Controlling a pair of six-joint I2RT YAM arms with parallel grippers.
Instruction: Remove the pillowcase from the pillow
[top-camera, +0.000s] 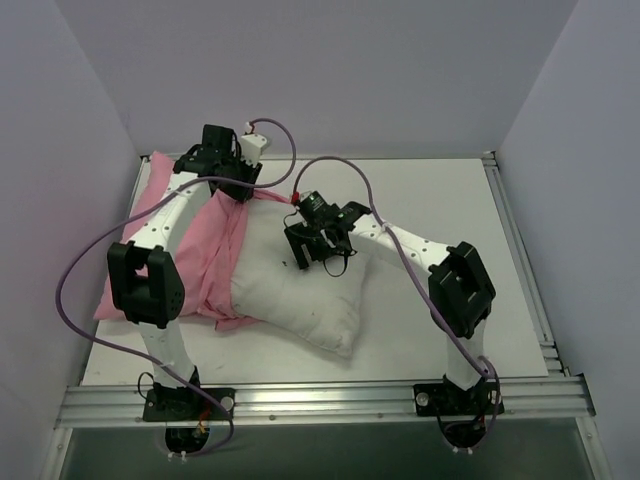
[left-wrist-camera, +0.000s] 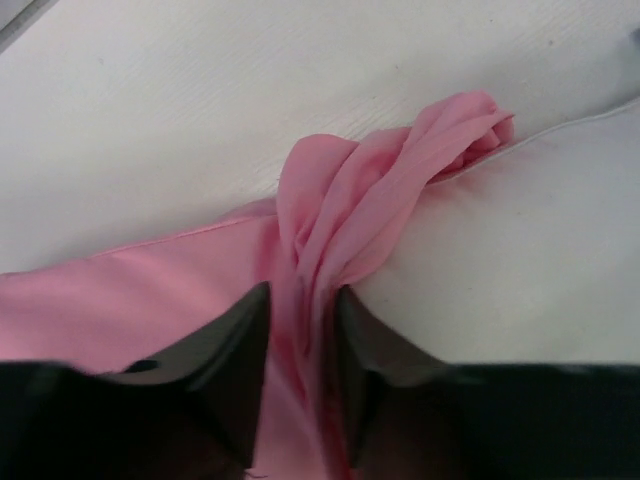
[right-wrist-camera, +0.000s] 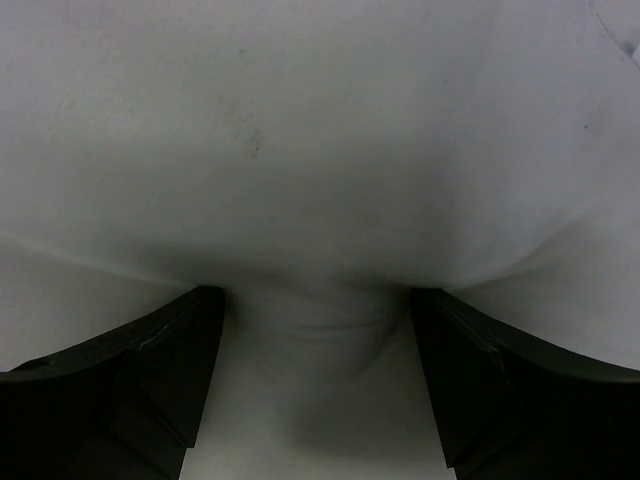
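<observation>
The pink pillowcase (top-camera: 212, 262) lies bunched on the left of the table, covering the far left part of the white pillow (top-camera: 300, 300). The pillow's near right part sticks out bare. My left gripper (top-camera: 240, 190) is at the back edge of the case, partly open around a twisted ridge of pink fabric (left-wrist-camera: 380, 180) that runs between its fingers; the gripper shows in the left wrist view (left-wrist-camera: 300, 295), with bare pillow (left-wrist-camera: 530, 250) to its right. My right gripper (top-camera: 312, 262) presses down on the pillow's top with its fingers wide open (right-wrist-camera: 315, 300).
The white table (top-camera: 450, 200) stretches to the right of the pillow. A metal rail (top-camera: 320, 400) runs along the near edge and another along the right edge (top-camera: 520, 250). Grey walls close in the left, back and right. Purple cables (top-camera: 80, 260) loop off both arms.
</observation>
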